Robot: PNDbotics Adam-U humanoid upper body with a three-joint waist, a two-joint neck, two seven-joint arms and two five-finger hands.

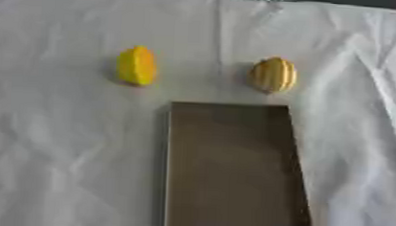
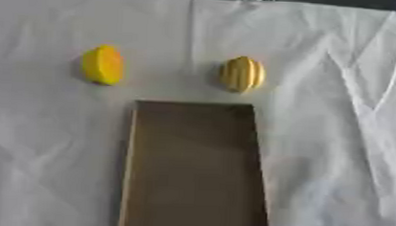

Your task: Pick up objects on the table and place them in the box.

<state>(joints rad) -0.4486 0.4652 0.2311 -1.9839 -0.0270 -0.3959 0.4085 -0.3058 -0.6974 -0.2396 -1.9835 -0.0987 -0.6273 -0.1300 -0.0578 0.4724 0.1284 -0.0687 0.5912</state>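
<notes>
- Nearest to the camera is the brown box (image 2: pixel 195 167). It is a long, flat, open box, and its long side runs from the near edge of the table away toward the far side. Nothing can be seen inside it.
- White cloth (image 1: pixel 57 152) with many wrinkles covers the table under everything.
- Two yellow things sit just past the far end of the box. Neither one touches the box, and they are well apart from each other.
- On the left is a bright yellow fruit (image 1: pixel 137 66). It looks like a lemon or a star fruit; which one is hard to tell. It stands tall, with its long way pointing away from the camera. It lies out beyond the box's far left corner.
- On the right is a paler yellow fruit with stripes (image 1: pixel 274 74), a bit like a small melon. It is wider than it is tall. It sits just past the box's far right corner.
- No robot hand shows in either view, so whether the hands are open or closed cannot be told.
- Both fruits are on the cloth, so I think the job has not started yet.
- My guess: the left hand would have the shorter reach to the bright yellow fruit, and the right hand to the striped one.
- Each fruit then only needs a short trip back toward the robot to drop into the box.
</notes>
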